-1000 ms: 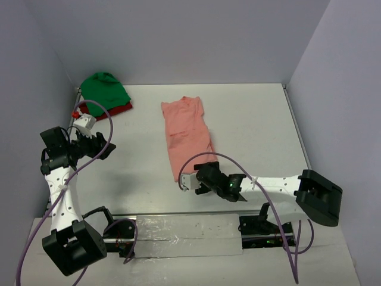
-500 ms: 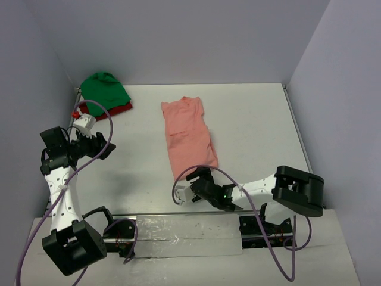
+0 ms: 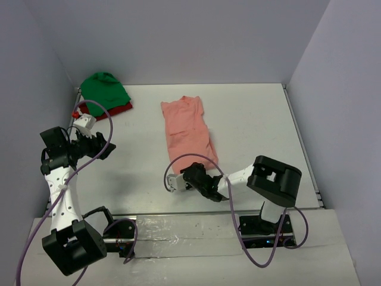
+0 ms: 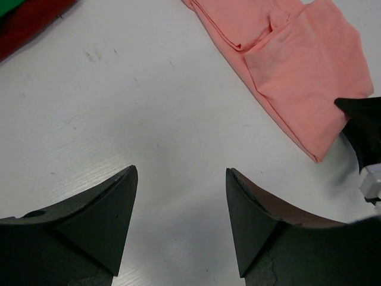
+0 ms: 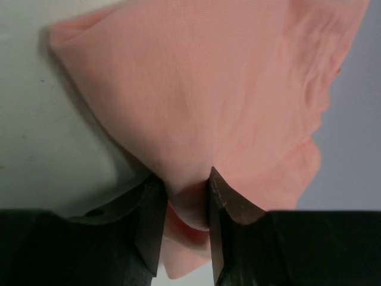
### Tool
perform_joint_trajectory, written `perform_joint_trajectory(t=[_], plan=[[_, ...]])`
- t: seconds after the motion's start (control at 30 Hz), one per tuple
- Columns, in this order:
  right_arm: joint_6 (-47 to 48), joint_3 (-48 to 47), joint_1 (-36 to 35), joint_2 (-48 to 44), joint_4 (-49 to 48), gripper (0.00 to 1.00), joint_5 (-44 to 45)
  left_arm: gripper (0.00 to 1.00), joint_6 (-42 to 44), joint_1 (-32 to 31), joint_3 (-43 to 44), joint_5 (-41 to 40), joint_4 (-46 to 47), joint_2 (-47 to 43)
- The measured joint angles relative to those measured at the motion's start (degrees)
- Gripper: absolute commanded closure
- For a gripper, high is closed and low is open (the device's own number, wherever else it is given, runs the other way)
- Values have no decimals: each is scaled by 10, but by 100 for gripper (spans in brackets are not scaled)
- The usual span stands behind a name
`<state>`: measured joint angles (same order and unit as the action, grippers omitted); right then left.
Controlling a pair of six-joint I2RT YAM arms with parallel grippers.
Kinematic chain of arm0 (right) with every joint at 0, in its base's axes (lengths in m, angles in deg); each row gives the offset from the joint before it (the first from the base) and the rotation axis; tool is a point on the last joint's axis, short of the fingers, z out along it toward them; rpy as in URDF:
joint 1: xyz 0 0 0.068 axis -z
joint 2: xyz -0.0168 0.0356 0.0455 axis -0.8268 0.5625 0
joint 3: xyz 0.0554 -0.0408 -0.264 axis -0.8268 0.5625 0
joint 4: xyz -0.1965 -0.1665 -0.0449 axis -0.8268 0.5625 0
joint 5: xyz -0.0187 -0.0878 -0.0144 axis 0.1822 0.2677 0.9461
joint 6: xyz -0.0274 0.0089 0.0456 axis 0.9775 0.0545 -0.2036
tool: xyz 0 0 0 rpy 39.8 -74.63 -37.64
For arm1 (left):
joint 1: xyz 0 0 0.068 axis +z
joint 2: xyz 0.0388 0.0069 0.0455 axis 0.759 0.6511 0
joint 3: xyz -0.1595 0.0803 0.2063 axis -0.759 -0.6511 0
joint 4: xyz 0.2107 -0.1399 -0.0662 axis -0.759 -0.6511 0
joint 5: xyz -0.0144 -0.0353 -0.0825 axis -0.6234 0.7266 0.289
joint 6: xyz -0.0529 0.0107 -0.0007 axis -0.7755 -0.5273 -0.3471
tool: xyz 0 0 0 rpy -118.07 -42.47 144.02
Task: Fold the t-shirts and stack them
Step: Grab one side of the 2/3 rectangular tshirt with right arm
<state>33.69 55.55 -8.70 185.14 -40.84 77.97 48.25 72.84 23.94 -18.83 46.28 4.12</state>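
Salmon-pink soft cloth t-shirt [image 3: 186, 131] mid-worktop [image 3: 250, 119], seemingly folded lengthwise; right claw [image 5: 186, 179] pinching its near hem; left claw [image 4: 181, 173] wide, empty; bright green t-shirt [image 3: 104, 88] heaped on dark red t-shirt [image 3: 119, 110], far-left corner; only salmon-pink one's folding, stacking left.

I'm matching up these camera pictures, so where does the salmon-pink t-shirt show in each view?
Top external: the salmon-pink t-shirt lies mid-table, running lengthwise away from the arms.
Left wrist: salmon-pink t-shirt at upper right.
Right wrist: salmon-pink t-shirt fills most of the picture, a fold pinched between the fingers.
Shared landmark: the right gripper at its near hem.
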Motion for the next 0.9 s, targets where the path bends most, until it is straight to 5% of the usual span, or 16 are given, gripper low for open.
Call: perform_joint_trajectory(t=[0.07,0.1,0.43,0.7,0.9], plan=[[-2,-9,16,12,16,95,-13,30,0,0,0,0,0,0],[-3,-14,23,17,26,100,-16,30,0,0,0,0,0,0],[-54,-50,46,-18,156,100,-46,30,0,0,0,0,0,0],[-148,-138,-28,-121,424,100,-114,30,2,1,0,0,0,0],[-207,-288,-86,-162,627,100,-223,30,7,4,0,1,-1,-4]])
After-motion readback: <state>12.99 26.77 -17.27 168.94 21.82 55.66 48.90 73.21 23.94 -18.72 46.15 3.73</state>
